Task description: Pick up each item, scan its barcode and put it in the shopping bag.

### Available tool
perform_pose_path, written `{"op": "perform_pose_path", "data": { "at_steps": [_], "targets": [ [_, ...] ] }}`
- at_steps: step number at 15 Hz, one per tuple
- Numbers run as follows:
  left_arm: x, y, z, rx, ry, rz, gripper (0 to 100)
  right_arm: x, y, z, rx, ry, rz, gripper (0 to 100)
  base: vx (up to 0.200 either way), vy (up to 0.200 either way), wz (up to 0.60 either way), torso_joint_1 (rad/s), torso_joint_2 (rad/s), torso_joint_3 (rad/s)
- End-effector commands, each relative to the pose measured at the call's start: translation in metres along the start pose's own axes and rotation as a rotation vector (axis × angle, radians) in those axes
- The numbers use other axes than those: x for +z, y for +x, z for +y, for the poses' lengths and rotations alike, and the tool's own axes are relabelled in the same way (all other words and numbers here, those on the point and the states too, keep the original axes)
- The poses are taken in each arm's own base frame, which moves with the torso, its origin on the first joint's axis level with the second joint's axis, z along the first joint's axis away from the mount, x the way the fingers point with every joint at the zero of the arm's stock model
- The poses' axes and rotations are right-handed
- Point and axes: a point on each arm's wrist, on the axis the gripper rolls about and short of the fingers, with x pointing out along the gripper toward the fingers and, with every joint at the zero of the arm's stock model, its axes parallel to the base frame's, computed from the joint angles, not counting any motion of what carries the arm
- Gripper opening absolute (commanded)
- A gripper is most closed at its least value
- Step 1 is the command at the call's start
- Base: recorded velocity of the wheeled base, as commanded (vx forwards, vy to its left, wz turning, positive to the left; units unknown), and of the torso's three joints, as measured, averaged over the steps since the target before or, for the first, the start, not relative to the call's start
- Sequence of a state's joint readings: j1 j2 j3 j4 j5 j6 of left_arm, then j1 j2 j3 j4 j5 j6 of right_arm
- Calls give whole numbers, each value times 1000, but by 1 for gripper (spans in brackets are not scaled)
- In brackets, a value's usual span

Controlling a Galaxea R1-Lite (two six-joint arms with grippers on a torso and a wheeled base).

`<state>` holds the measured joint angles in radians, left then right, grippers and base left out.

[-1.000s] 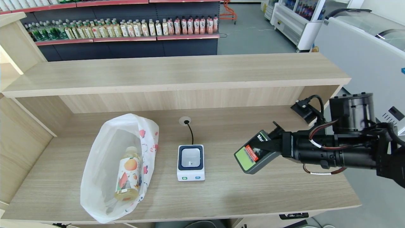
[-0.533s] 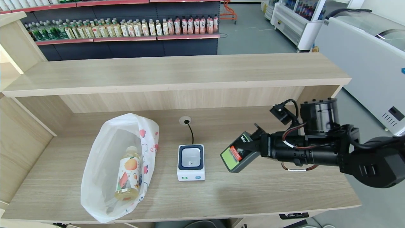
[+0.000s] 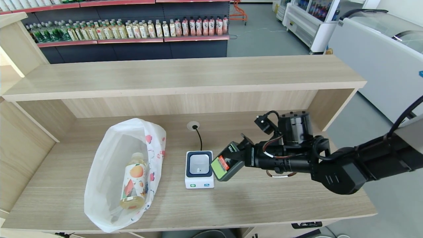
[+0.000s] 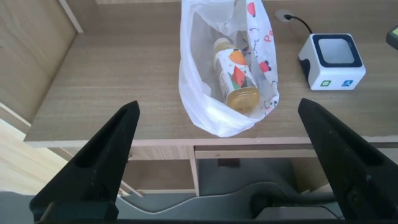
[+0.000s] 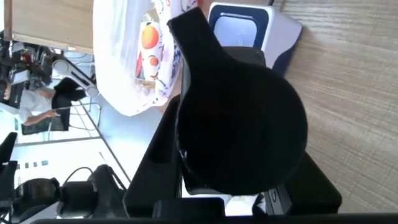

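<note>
Off the near edge of the light wooden tabletop (image 3: 264,198), the left fingers (image 4: 106,162) stand wide apart, empty. Farther, the right fingers (image 3: 244,154) clamp a tilted dark grey box with a green label (image 3: 222,163), just right of the white square scanner (image 3: 199,169).

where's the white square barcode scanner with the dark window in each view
Head view: white square barcode scanner at mid-counter, between the white plastic shopping bag and the right gripper's dark grey box.
Left wrist view: scanner on the counter, beside the bag.
Right wrist view: scanner on the counter, near the bag.
Shared landmark: the bag.
</note>
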<state>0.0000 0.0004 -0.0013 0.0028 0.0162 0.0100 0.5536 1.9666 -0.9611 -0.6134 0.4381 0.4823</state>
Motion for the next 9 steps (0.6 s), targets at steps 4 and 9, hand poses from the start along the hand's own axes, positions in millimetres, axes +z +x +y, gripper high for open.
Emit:
{"op": "perform_pose_path", "data": {
  "at_steps": [4,9],
  "targets": [
    [0,0,0,1,1,0,100,-8,40,-22,23,-7,-19,0,0,0,0,0,0,0],
    [0,0,0,1,1,0,100,-4,76,-25,66,-2,-42,0,0,0,0,0,0,0]
  ]
}}
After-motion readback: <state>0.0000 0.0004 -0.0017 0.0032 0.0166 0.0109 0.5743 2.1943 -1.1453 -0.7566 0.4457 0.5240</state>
